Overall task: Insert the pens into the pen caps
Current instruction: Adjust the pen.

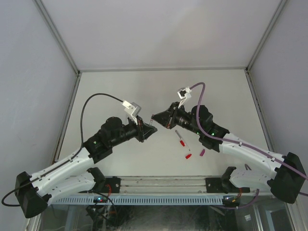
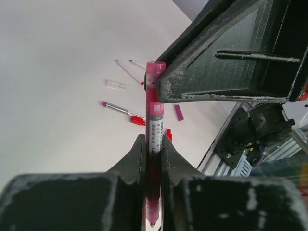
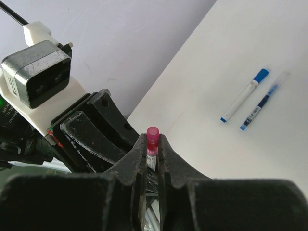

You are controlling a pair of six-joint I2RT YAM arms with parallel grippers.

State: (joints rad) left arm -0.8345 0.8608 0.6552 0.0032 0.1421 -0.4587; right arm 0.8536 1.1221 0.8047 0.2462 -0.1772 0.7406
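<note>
The left gripper [image 2: 154, 140] clamps the magenta pen [image 2: 155, 113] above the white table [image 1: 120, 86], and the right gripper [image 3: 152, 139] pinches its capped end. Only the right wrist view shows two blue pens [image 3: 243, 96]; grey walls [image 1: 38, 72] surround the table.

Bright, even light; blurred near foregrounds.

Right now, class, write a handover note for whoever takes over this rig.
Left gripper: jaws shut on the magenta pen.
Right gripper: jaws shut on its cap, in mid-air.
Done: that cap looks on; full seating unclear.
On table: one blue pen, a second blue pen, a red-ended pen, two loose red caps, a loose magenta cap.
To do: release this pen, cap the rest.
</note>
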